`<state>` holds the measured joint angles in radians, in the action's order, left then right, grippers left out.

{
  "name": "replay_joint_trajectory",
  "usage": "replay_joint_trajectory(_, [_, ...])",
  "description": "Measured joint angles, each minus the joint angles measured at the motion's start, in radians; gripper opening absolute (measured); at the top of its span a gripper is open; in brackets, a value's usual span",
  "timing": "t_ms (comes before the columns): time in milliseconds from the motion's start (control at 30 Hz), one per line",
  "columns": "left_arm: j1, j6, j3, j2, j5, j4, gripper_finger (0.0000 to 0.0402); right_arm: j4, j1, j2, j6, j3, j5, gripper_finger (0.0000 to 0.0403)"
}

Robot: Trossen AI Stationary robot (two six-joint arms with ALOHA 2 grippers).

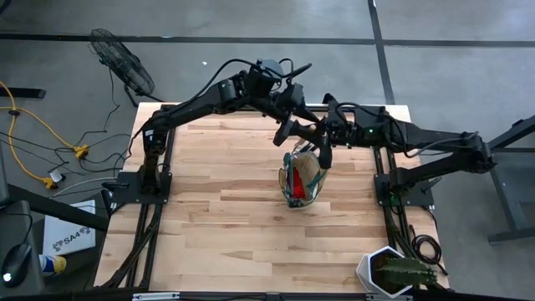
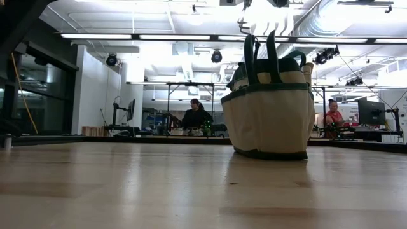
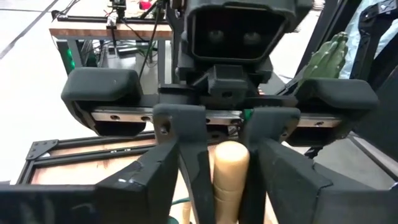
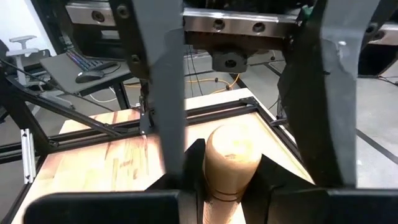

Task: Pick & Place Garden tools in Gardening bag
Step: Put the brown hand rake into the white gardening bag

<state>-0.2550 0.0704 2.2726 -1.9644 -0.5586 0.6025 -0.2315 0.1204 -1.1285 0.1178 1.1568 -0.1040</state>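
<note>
- I see the counter (image 1: 217,209), light wood, with a dark frame on both sides; most of its surface is bare.
- My left arm (image 1: 209,99) reaches from the far left corner toward the middle, and my right arm (image 1: 418,138) comes from the right side to the same place.
- The bag (image 1: 303,177) stands upright a little right of the counter's centre; in the low view its loop handles (image 2: 261,54) stand up, and from above I see red and green inside the open mouth.
- A green plant in a white pot (image 1: 393,272) is at the near right corner, well apart from the bag.
- The left hand (image 1: 288,130) is just above the far edge of the bag. In the left wrist view its fingers (image 3: 186,155) stand on both sides of a pale wooden handle (image 3: 229,174); they are close to it, but I cannot tell if they really press it.
- The right hand (image 1: 322,144) is over the bag, just beside the left one. In the right wrist view its fingers (image 4: 165,93) are nearly closed, and a wooden handle (image 4: 231,163) stands between them; a firm grip I cannot confirm.
- Behind the counter, in the low view, two persons (image 2: 196,116) sit at desks far away.
</note>
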Motion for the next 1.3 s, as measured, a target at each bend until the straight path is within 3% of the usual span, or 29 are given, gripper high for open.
replay_joint_trajectory(267, [0.000, 0.003, 0.000, -0.008, 0.012, 0.018, 0.0126, -0.014, 0.001, -0.001, 0.006, 0.000, -0.009, 0.0053])
replay_joint_trajectory(733, [0.000, 0.008, 0.000, -0.009, -0.016, 0.045, 0.0062, -0.017, 0.000, -0.002, 0.001, -0.001, -0.041, 0.0053])
replay_joint_trajectory(1300, [0.000, 0.035, 0.000, -0.010, -0.016, 0.049, 0.0060, -0.030, 0.000, 0.001, 0.005, -0.001, -0.048, 0.0053])
